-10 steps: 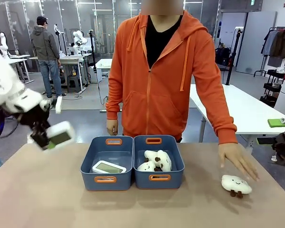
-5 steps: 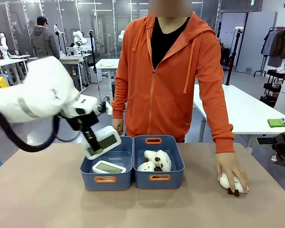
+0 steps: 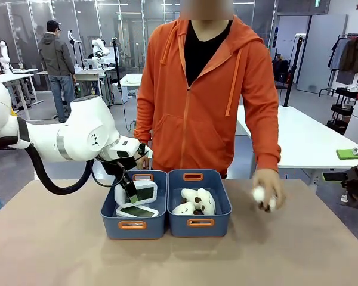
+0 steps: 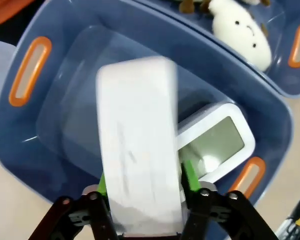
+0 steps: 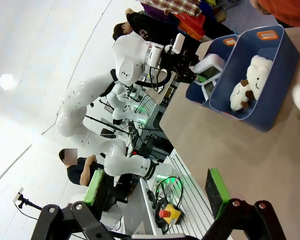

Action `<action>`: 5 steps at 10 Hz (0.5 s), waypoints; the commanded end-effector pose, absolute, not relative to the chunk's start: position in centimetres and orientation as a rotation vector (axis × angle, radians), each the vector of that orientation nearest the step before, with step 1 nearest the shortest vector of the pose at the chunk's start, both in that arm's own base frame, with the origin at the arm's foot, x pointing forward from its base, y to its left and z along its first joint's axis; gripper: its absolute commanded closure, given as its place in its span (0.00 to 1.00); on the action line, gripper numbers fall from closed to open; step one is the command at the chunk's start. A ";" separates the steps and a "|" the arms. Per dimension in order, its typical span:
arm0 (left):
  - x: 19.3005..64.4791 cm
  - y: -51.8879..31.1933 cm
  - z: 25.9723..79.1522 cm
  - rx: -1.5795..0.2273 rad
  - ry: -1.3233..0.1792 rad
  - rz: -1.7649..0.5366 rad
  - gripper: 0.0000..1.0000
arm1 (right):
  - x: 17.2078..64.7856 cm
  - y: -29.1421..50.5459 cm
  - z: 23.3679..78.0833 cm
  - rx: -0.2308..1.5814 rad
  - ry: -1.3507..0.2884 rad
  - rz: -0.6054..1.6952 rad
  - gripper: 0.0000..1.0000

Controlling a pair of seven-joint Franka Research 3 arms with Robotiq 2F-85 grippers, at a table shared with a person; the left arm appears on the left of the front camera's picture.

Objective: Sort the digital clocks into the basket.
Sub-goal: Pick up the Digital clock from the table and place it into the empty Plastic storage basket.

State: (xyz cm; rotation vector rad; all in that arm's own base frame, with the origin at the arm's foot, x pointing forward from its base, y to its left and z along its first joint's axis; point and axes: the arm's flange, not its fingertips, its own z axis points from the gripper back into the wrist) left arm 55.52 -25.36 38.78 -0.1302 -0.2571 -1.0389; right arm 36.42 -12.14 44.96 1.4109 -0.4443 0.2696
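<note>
My left gripper [image 3: 130, 188] is shut on a white digital clock [image 3: 138, 192], held tilted just inside the left slate-blue basket [image 3: 111, 226]. The second clock [image 3: 136, 211] lies face up on that basket's floor, beneath the held one. In the left wrist view the held clock [image 4: 137, 150] stands between my green pads [image 4: 189, 178], above the lying clock [image 4: 216, 144] and the basket's wall [image 4: 17, 145]. My right gripper [image 5: 155, 192] stands open with nothing between its fingers, far from the baskets [image 5: 270, 65].
The right-hand bin [image 3: 200, 229] touches the basket and holds white cloud plush toys [image 3: 197, 201]. Across the table, a person in an orange hoodie holds another plush [image 3: 264, 195] in a raised hand at the right. The near tabletop [image 3: 179, 262] is bare.
My left arm swung the clock in from the far left and lowered it into the left basket. The person picked the plush up off the table.
</note>
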 end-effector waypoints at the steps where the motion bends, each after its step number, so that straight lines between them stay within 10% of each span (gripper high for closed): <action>1: 55.6 -25.9 39.8 -0.137 -0.235 -1.033 0.02 | 36.4 -12.2 45.1 1.417 -0.449 0.278 0.00; 5: 52.7 -21.1 43.8 -0.231 -0.285 -0.920 0.00 | 36.4 -12.2 45.1 1.417 -0.449 0.278 0.00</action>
